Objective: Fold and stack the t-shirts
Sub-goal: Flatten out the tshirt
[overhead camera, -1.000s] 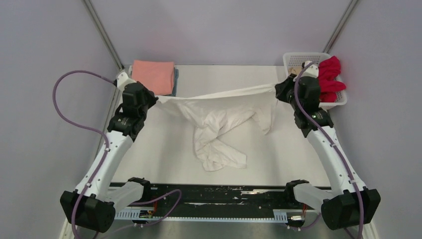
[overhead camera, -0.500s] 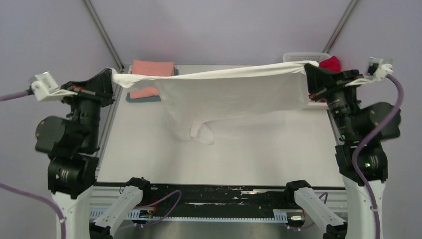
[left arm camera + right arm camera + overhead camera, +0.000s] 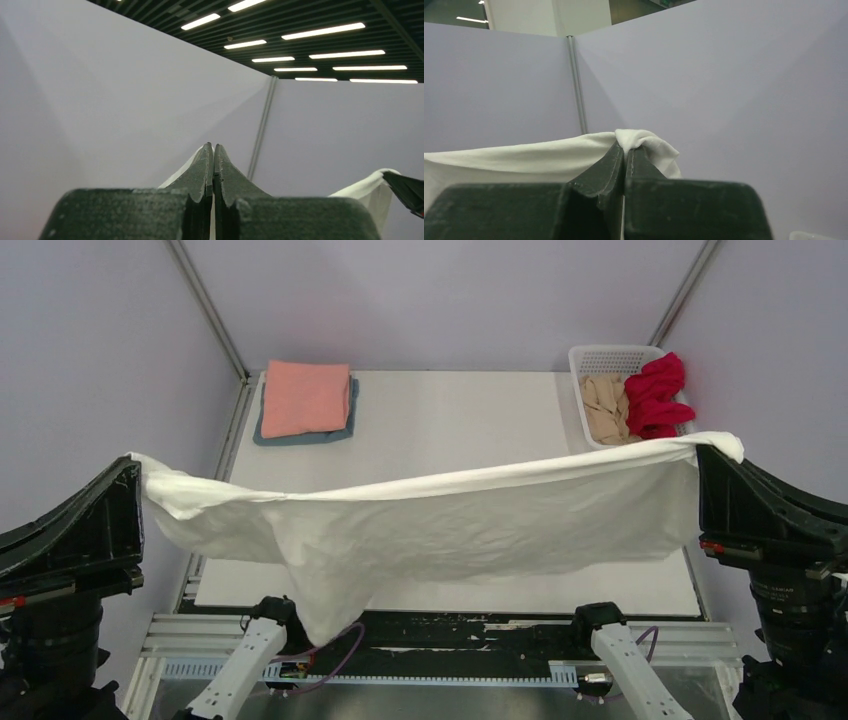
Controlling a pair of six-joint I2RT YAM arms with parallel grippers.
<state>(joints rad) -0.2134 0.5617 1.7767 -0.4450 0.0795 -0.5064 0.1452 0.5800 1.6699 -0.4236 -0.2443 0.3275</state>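
The white t-shirt (image 3: 450, 520) hangs stretched in the air between both grippers, high above the table and close to the top camera. My left gripper (image 3: 133, 462) is shut on its left end; the wrist view shows the pinched jaws (image 3: 213, 146) with white cloth (image 3: 182, 170) behind. My right gripper (image 3: 700, 450) is shut on its right end; cloth (image 3: 644, 141) bunches over the fingertips (image 3: 626, 148). The folded salmon pink t-shirt (image 3: 307, 396) lies on the folded grey-blue t-shirt (image 3: 300, 436) at the back left. The red t-shirt (image 3: 657, 395) and beige t-shirt (image 3: 603, 408) lie in the basket.
The white lattice basket (image 3: 606, 361) stands at the table's back right corner. The white table top (image 3: 460, 420) shows behind the hanging shirt. Grey walls and two metal corner posts enclose the space. The arm bases sit at the near edge.
Both arms have lifted the white t-shirt higher and pulled it toward the near edge; it now hangs spread wide, covering the front half of the table from view.
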